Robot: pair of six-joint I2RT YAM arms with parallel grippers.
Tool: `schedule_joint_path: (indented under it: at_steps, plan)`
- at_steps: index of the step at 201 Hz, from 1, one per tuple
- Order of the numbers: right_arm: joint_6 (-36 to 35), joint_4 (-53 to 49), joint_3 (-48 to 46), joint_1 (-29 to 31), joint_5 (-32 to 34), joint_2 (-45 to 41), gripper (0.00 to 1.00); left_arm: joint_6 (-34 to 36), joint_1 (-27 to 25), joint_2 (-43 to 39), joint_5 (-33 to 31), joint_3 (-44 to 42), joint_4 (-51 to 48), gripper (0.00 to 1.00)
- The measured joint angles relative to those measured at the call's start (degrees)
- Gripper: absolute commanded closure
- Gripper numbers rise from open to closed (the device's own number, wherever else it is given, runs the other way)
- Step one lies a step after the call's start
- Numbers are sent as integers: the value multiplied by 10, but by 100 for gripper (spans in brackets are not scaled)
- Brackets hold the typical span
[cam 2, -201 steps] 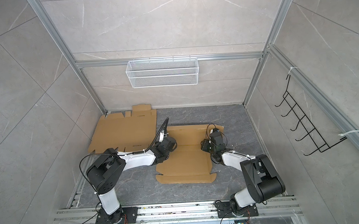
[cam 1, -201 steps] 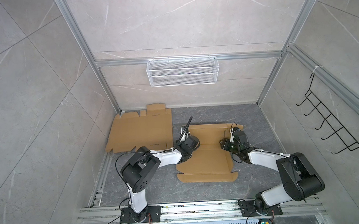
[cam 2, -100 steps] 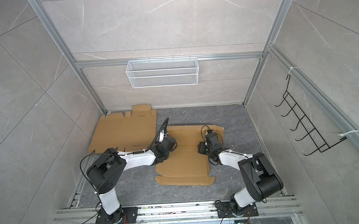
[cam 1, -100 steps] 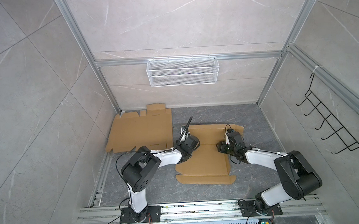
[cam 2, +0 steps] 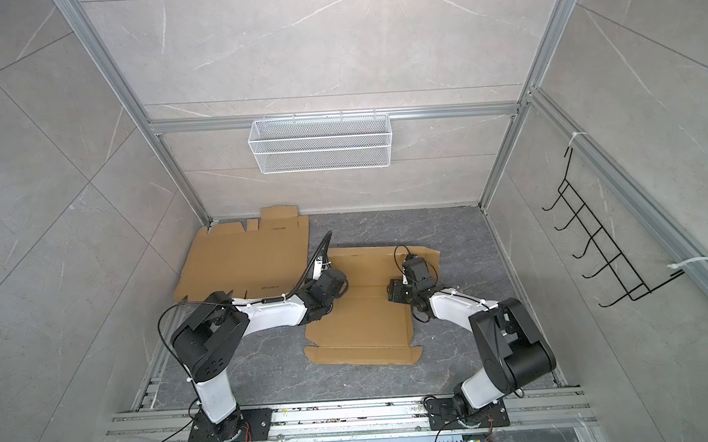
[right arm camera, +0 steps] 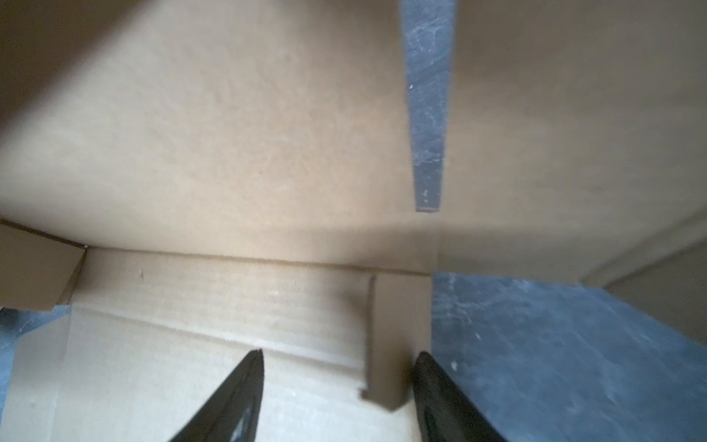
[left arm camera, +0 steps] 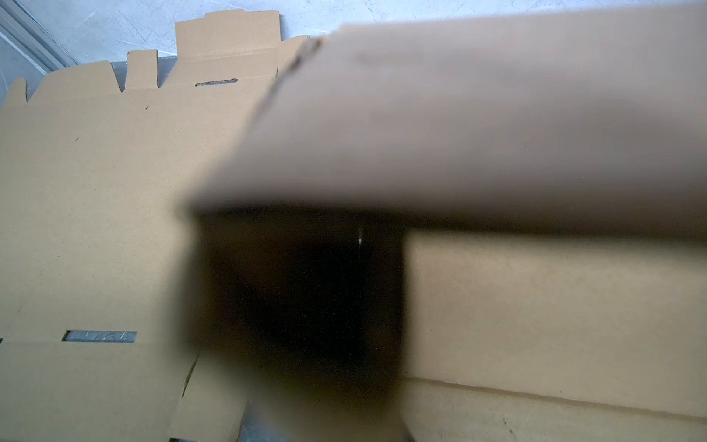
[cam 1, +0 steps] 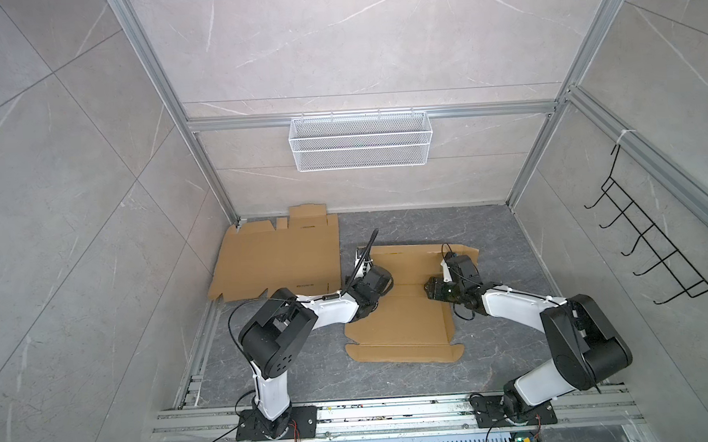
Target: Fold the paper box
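Both at the paper box [cam 1: 399,323] — left end effector [cam 1: 378,285] pinched tight, right end effector [right arm camera: 338,354] spread.

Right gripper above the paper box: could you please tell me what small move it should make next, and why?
Probably close the right gripper on the small cardboard tab and lift it. Its jaws stand open with that tab between them, the paper box lies mostly flat, and the left gripper is shut at its other side.
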Motion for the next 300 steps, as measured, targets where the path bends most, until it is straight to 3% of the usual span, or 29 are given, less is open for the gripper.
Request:
schedule_joint_path:
  at_steps: [43, 93, 150, 224, 264, 300]
  plan:
    - [-30, -93, 14, -49, -2, -98, 33, 0, 0, 0, -1, 0, 0, 100]
    - [-4, -153, -12, -44, -28, -143, 62, 0, 0, 0, -1, 0, 0, 100]
    - [55, -147, -65, -34, -47, -87, 74, 0, 1, 0, 0, 0, 0, 100]
    - [73, -164, -16, -35, -31, -23, 71, 0, 4, 0, -1, -2, 4, 100]
    - [18, -217, 19, -85, -73, -147, 63, 11, 10, -2, 5, -11, 20, 100]
    - [-78, -276, 172, -165, -47, -186, 39, 36, 33, -10, 20, -32, 55, 100]
